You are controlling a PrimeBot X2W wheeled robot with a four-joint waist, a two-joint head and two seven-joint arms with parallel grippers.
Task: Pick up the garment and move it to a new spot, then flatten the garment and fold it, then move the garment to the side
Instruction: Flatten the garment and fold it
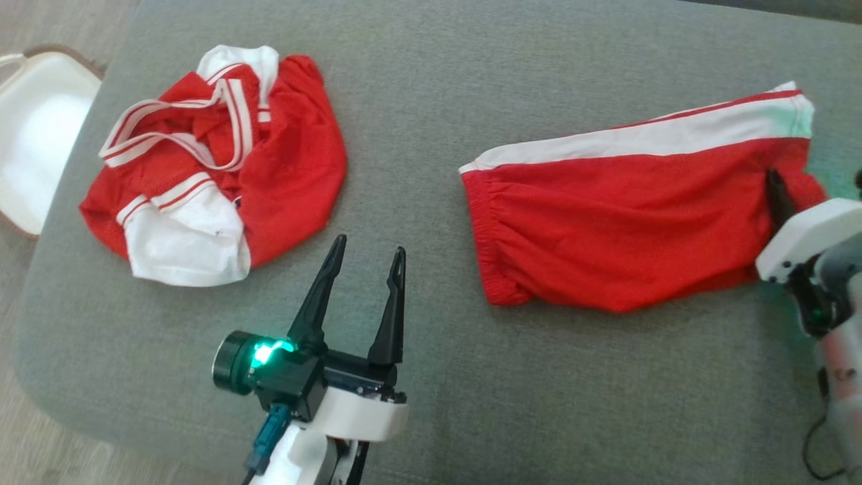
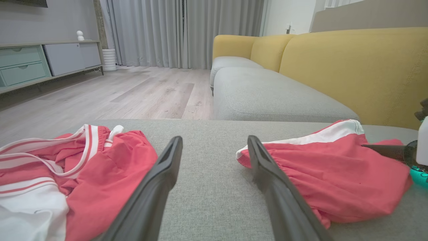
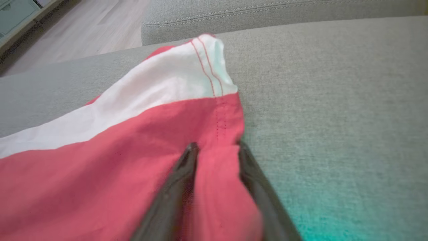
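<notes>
The garment [image 1: 626, 222] is a pair of red shorts with a white side stripe. It lies folded flat on the right of the grey cushion [image 1: 431, 101]. My right gripper [image 1: 784, 199] is at its right end. In the right wrist view the right gripper [image 3: 217, 147] has its jaws part-way apart, with a ridge of the garment's red cloth [image 3: 117, 167] between them. Whether they pinch it I cannot tell. My left gripper [image 1: 369, 246] stands open over bare cushion between the two piles of cloth, holding nothing; it is wide open [image 2: 214, 140] in its own view too.
A crumpled red and white jersey [image 1: 269, 168] lies at the cushion's left. A white seat [image 1: 34, 135] stands past the left edge, over wooden floor. A yellow-backed sofa [image 2: 351, 67] runs behind the cushion.
</notes>
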